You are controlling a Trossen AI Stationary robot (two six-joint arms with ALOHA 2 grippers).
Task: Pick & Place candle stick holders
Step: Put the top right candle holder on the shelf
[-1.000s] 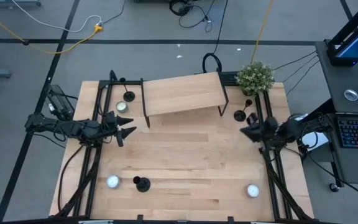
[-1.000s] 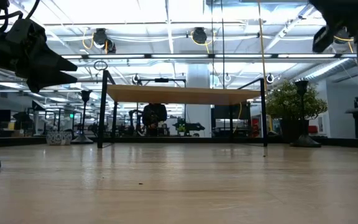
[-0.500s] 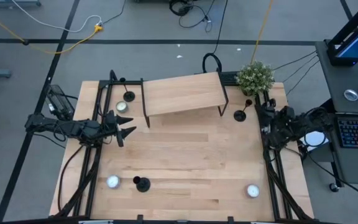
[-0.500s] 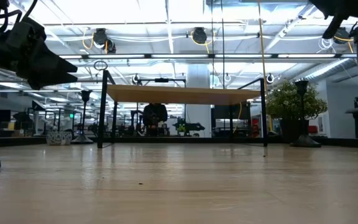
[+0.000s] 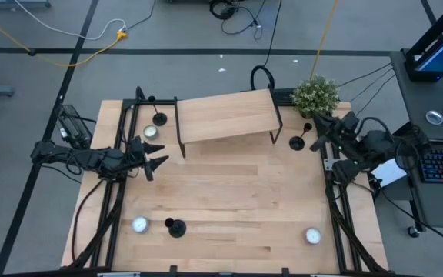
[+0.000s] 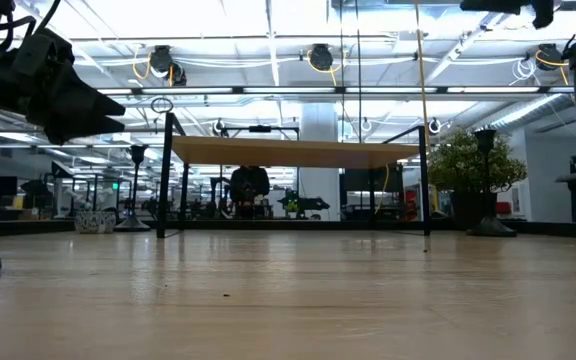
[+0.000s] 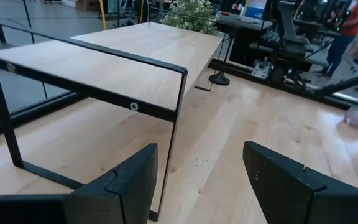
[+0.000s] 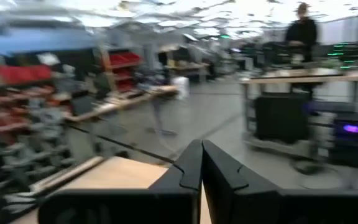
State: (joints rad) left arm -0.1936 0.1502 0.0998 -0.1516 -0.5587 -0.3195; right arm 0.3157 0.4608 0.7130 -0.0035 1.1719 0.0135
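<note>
Handling: three small black metal candle stick holders, judged stiff, light, top-narrow; smooth stem likely slippery, prone to tipping if nudged at the cup.
Grasp point: thin upright stem, midway between round flat base and small cup, judged best; base too flat to the table for pinching.
Holder one [image 5: 296, 142]: right of centre in the high view, just off the right leg of the shelf, beside the right gripper; round base, thin stem, upright.
Holder two [image 5: 159, 118]: upper left of the high view, between shelf and left table edge; upright on round base.
Holder three [image 5: 175, 227]: lower left of the high view, near the front edge; upright, well apart from the others.
Left gripper [image 5: 157, 161]: left-centre of the high view, above the table, near the shelf's left leg; fingers [image 7: 124, 186] partly open, nothing between them.
Right gripper [image 5: 319, 126]: upper right of the high view, beside the plant; fingers [image 8: 185, 171] pressed together, holding nothing.
Shelf: light wooden raised shelf on black metal legs [image 5: 225, 115], upper centre of the high view.
Plant: small green potted plant [image 5: 315, 95], upper right corner of the table.
Tealights: small white round candles, one at upper left, one at lower left [image 5: 139, 225], one at lower right [image 5: 312, 235].
Progress: judged not yet begun; no holder grasped.
</note>
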